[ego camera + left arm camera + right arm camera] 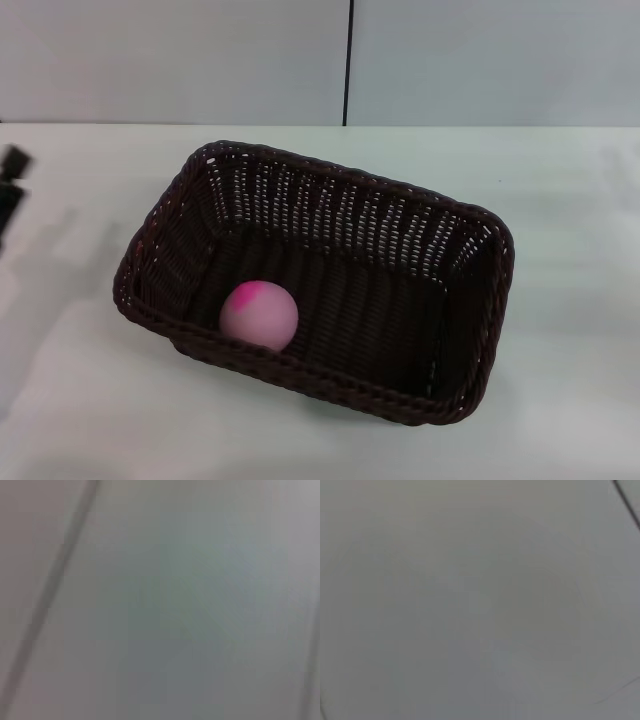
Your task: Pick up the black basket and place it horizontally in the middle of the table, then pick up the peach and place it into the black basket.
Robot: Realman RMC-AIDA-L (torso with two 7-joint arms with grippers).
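The black basket [320, 275] rests on the white table [560, 380] near its middle, its long side running slightly aslant from upper left to lower right. Inside it, against the near left wall, lies the pink peach [259, 314] with a magenta blotch on top. A dark part of my left gripper [10, 185] shows at the far left edge of the head view, well away from the basket. My right gripper is out of view. Both wrist views show only a plain pale surface.
A pale wall with a dark vertical seam [348, 60] stands behind the table's far edge. Bare tabletop lies all around the basket.
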